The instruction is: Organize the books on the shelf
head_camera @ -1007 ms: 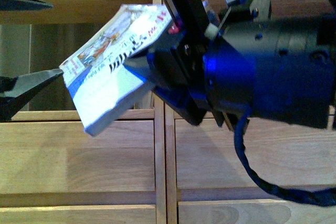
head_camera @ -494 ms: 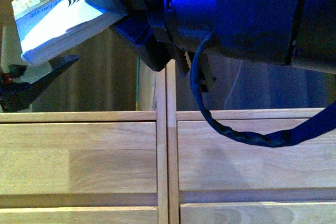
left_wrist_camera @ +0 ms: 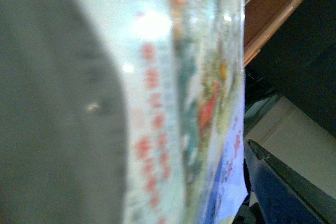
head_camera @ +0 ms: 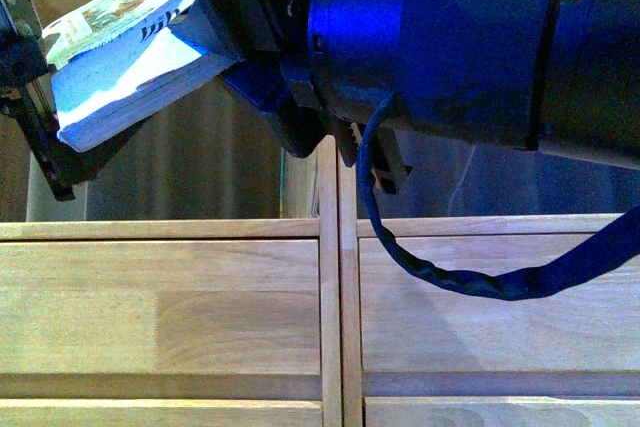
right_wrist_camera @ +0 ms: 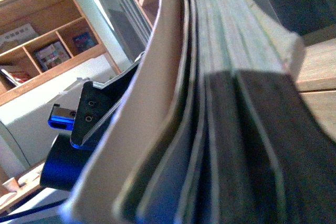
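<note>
The book (head_camera: 120,67), a floppy paperback with white page edges and an illustrated cover, hangs tilted at the upper left in front of the shelf (head_camera: 160,317). My right gripper (head_camera: 215,22) is shut on its spine end, and the arm fills the top right. My left gripper (head_camera: 45,57) is open, one dark finger above the book's free end and one below it; contact cannot be told. In the left wrist view the blurred cover (left_wrist_camera: 184,98) lies between a grey finger (left_wrist_camera: 52,103) and a dark one (left_wrist_camera: 283,187). In the right wrist view the page edges (right_wrist_camera: 220,103) fill the frame.
The shelf shows plain wood panel fronts with a vertical divider (head_camera: 338,327) and an open compartment (head_camera: 200,167) above them. A blue cable (head_camera: 450,277) loops down from the right arm. In the right wrist view another shelf with books (right_wrist_camera: 47,51) stands behind the left gripper (right_wrist_camera: 84,124).
The right gripper carried the book up and to the left. The left gripper's fingers now stand above and below its free end.
</note>
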